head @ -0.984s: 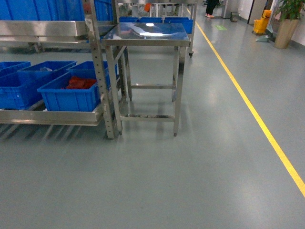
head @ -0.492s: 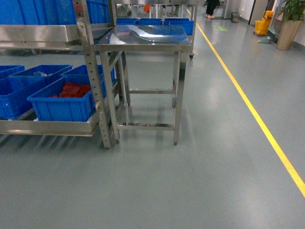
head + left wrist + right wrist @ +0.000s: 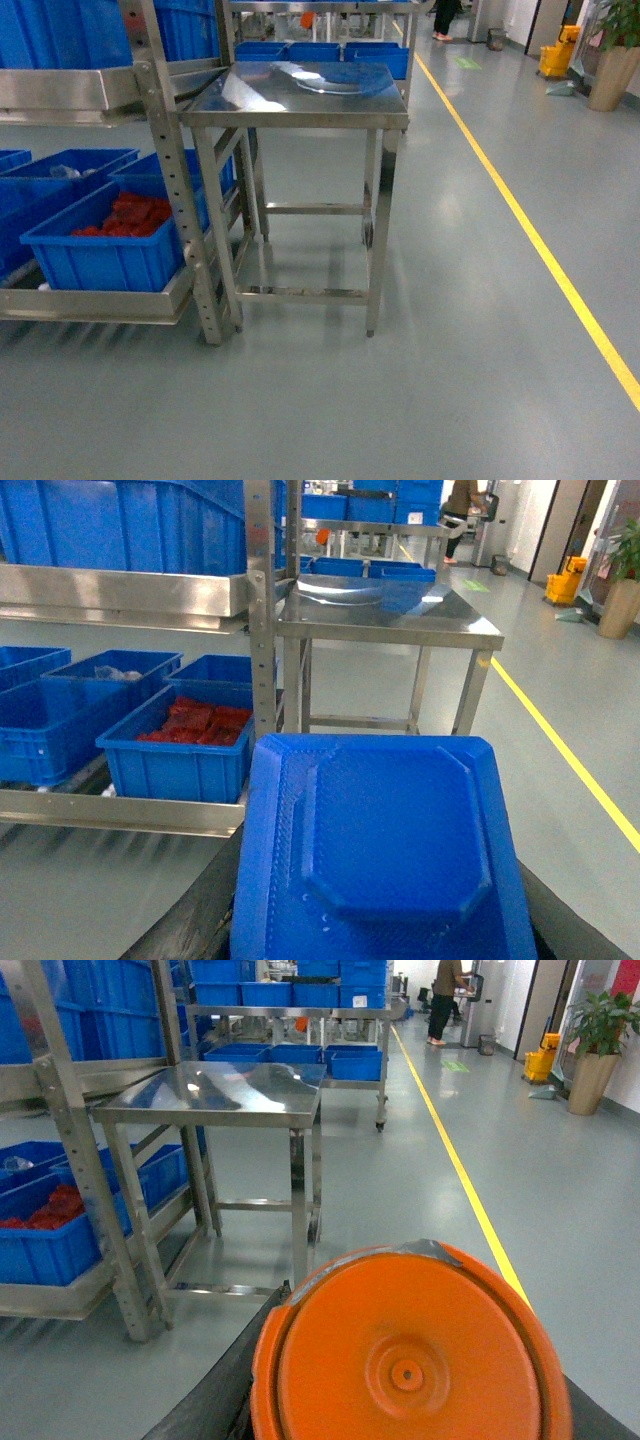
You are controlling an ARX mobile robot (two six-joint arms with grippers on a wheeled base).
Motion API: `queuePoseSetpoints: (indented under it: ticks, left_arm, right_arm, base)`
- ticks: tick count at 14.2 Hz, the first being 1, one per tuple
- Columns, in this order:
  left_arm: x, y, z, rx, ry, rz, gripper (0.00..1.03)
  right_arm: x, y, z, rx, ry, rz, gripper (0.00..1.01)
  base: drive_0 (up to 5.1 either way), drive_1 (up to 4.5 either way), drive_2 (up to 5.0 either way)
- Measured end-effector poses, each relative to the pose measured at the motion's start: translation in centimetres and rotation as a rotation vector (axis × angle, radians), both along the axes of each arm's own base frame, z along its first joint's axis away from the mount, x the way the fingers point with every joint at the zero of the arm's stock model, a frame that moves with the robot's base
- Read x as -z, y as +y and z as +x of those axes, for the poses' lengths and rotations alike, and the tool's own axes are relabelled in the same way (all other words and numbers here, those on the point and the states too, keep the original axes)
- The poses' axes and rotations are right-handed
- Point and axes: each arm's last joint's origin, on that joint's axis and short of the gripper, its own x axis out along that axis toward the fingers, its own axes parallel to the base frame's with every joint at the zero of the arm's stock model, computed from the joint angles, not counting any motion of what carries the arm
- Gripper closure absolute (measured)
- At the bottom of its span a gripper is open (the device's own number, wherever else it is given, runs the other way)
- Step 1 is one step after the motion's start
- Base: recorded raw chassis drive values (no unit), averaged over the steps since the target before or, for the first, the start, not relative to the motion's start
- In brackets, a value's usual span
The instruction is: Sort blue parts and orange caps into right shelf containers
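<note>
Grey factory floor (image 3: pixel 450 380) | steel desk (image 3: pixel 300 95) beside shelf crates (image 3: pixel 95 262) | grippers partly closed, each holding an object | approach slowly, squaring blue part (image 3: pixel 385 850) and orange cap (image 3: pixel 410 1360).

Industrial facility: warehouse or factory floor. Grey sealed floor (image 3: pixel 470 380) with yellow lane line (image 3: pixel 520 215) running near to far on right. Perforated steel shelving rack (image 3: pixel 165 170) at left, holding bright-blue ribbed crates (image 3: pixel 95 262); nearest one contains red items (image 3: pixel 125 215). Stainless steel work table (image 3: pixel 300 95) beside rack. More blue crates on far trolley (image 3: pixel 290 1010). Yellow mop bucket (image 3: pixel 556 50) and potted plant (image 3: pixel 612 50) at far right.
</note>
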Motion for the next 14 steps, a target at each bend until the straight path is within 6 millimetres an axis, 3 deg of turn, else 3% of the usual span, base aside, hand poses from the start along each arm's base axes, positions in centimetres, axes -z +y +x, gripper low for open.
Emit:
queuePoseSetpoints:
  ticks: [14]
  left_arm:
    - [-0.03, 0.00, 0.00, 0.000, -0.003, 0.000, 0.61]
  right_arm:
    - [0.00, 0.00, 0.00, 0.000, 0.000, 0.000, 0.58]
  base:
    - [0.1, 4.24, -4.1]
